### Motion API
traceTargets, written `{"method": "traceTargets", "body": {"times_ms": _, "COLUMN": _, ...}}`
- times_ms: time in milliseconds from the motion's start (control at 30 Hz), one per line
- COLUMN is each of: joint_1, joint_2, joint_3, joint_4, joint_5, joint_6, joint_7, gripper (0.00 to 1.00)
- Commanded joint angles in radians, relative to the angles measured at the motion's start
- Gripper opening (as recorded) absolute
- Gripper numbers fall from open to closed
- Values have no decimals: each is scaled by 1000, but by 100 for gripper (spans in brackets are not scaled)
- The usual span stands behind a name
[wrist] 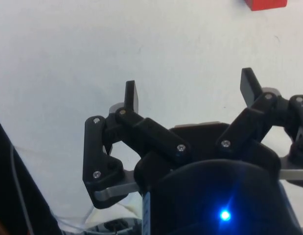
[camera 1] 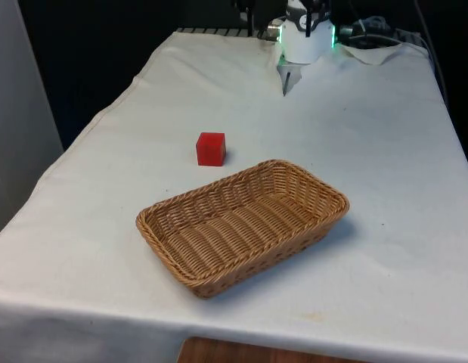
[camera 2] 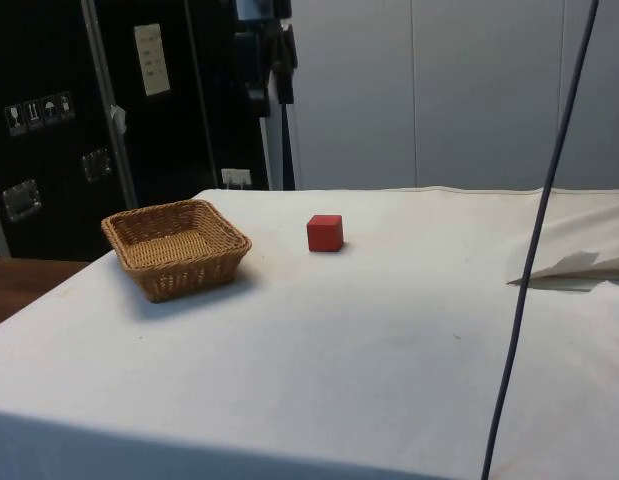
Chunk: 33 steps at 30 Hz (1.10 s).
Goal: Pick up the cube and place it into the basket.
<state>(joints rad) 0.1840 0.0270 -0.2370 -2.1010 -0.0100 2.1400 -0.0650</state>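
The pincer (wrist: 190,90) hangs above bare cloth with its two fingers spread wide and nothing between them. The red cube (camera 1: 211,148) sits on the tabletop (camera 1: 385,136), just off the wicker basket (camera 1: 162,231) at about its 11 o'clock in the front view. Nothing is done yet: reach, grip, carry and drop all remain

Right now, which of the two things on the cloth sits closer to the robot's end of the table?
The red cube. It stands apart from the wicker basket, on the basket's far side in the front view.
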Motion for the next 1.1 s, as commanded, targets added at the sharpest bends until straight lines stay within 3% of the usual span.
{"method": "traceTargets", "body": {"times_ms": 0, "joint_1": -3, "joint_2": 0, "joint_3": -5, "joint_4": -14, "joint_5": -9, "joint_6": 28, "joint_7": -3, "gripper": 100}}
{"method": "traceTargets", "body": {"times_ms": 33, "joint_1": 0, "joint_2": 0, "joint_3": -3, "joint_4": -7, "joint_5": -1, "joint_6": 10, "joint_7": -3, "gripper": 100}}
{"method": "traceTargets", "body": {"times_ms": 467, "joint_1": -4, "joint_2": 21, "joint_3": -53, "joint_4": -75, "joint_5": -11, "joint_6": 138, "joint_7": -46, "gripper": 100}}
{"method": "traceTargets", "body": {"times_ms": 667, "joint_1": -1, "joint_2": 37, "joint_3": -70, "joint_4": -77, "joint_5": -7, "joint_6": 153, "joint_7": -60, "gripper": 100}}
{"method": "traceTargets", "body": {"times_ms": 967, "joint_1": -5, "joint_2": 71, "joint_3": -107, "joint_4": -89, "joint_5": -14, "joint_6": 223, "joint_7": -92, "gripper": 100}}
{"method": "traceTargets", "body": {"times_ms": 1000, "joint_1": -2, "joint_2": 69, "joint_3": -104, "joint_4": -84, "joint_5": -7, "joint_6": 205, "joint_7": -91, "gripper": 100}}
{"method": "traceTargets", "body": {"times_ms": 1067, "joint_1": -4, "joint_2": 81, "joint_3": -117, "joint_4": -92, "joint_5": -14, "joint_6": 239, "joint_7": -100, "gripper": 100}}
